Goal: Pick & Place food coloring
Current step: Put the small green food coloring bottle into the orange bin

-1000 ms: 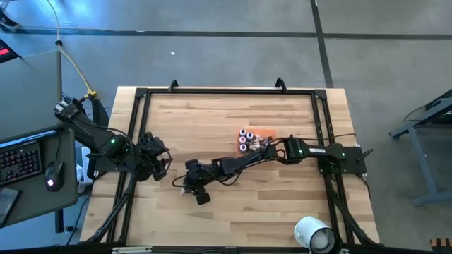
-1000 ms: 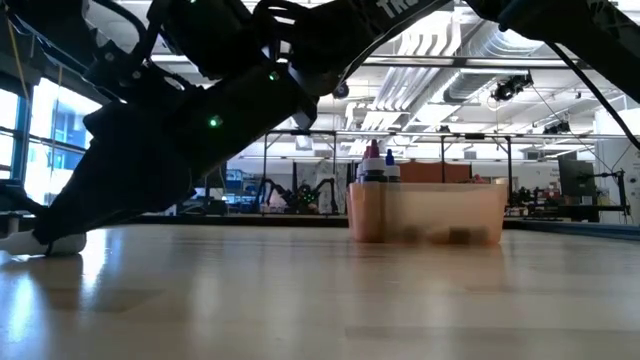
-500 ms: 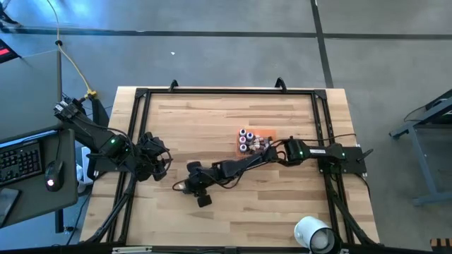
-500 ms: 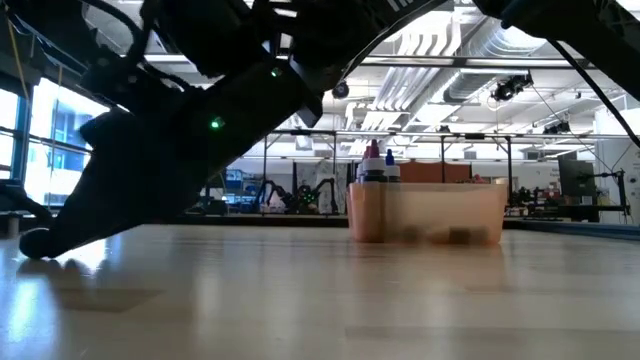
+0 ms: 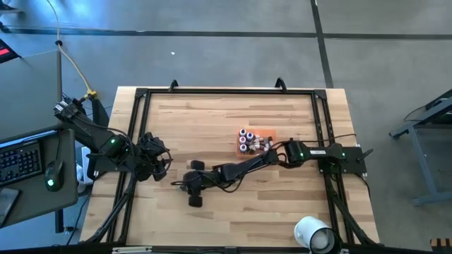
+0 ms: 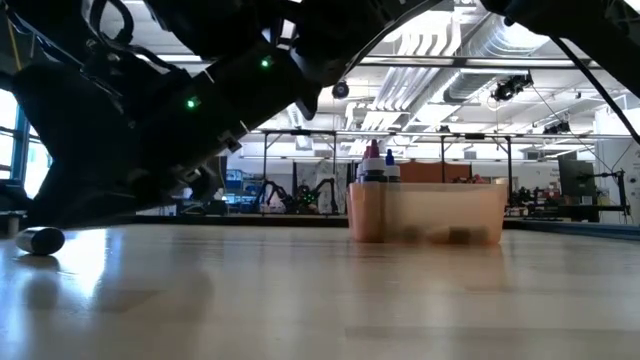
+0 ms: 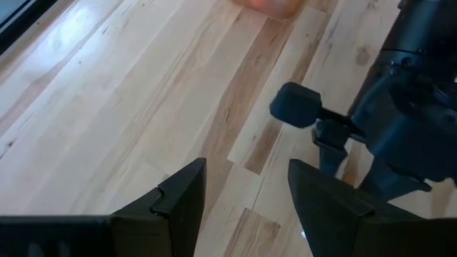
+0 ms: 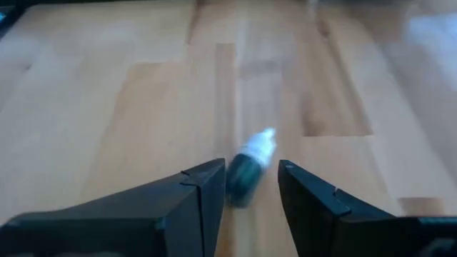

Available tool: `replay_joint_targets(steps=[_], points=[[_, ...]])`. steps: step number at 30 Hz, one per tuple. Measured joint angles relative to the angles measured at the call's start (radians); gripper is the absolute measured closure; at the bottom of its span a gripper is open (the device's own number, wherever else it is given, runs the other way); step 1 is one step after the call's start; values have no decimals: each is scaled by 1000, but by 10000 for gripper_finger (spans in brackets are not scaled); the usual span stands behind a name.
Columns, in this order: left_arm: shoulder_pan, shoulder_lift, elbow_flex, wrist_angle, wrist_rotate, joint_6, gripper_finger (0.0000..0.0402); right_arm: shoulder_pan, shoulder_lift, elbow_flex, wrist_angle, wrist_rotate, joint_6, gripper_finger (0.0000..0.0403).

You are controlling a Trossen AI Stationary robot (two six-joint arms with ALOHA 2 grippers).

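As seen from above, found at the table's point(image 5: 212, 116) left edge: left gripper point(image 5: 161, 164), parked over the wood, well apart from the work. Confirmed in the left wrist view as standing with fingers point(image 7: 182, 196) half open and nothing between them.

Next to the right, noted on the bare boards left of centre: one food coloring bottle point(image 8: 248, 165), dark body, white cap, lying on its side. Recorded in the low view as resting flat on the table top point(image 6: 40, 240).

Found directly at that bottle: right gripper point(image 8: 250, 175), low over the wood, fingers point(image 8: 203, 185) parted and straddling the bottle, cap pointing out past the tips. Appears to sit closer to one finger than the other; contact cannot be judged from so soft a view. Not lifted.

Right arm observed stretched long and low across the table from its base at the right edge, wrist bent down toward the boards point(image 5: 185, 185).

Further right, near centre: orange tray point(image 5: 267, 137), with other small bottles point(image 5: 245, 139) upright inside.

At the near right corner: white roll point(image 5: 314, 233).
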Motion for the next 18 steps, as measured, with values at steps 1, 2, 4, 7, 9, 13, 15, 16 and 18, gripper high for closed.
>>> replay_joint_targets(steps=[1, 2, 4, 7, 9, 13, 15, 16, 18], points=[[0, 0, 0, 1, 1, 0, 206, 3, 0, 0, 2, 23, 2, 279], [0, 0, 0, 1, 1, 0, 206, 6, 0, 0, 3, 44, 9, 279], [0, 0, 0, 2, 1, 0, 206, 9, 0, 0, 3, 77, 27, 279], [0, 0, 0, 2, 2, 0, 206, 13, 0, 0, 11, 88, 49, 279], [0, 0, 0, 2, 0, 0, 206, 13, 0, 0, 11, 80, 68, 279], [0, 0, 0, 3, 0, 0, 206, 20, 0, 0, 29, 76, 78, 279], [0, 0, 0, 3, -1, 0, 206, 24, 11, 1, 65, 78, 78, 279], [0, 0, 0, 3, -1, 0, 206, 26, 19, 1, 88, 79, 78, 279], [0, 0, 0, 3, -1, 0, 206, 31, 46, 1, 131, 78, 77, 279]])
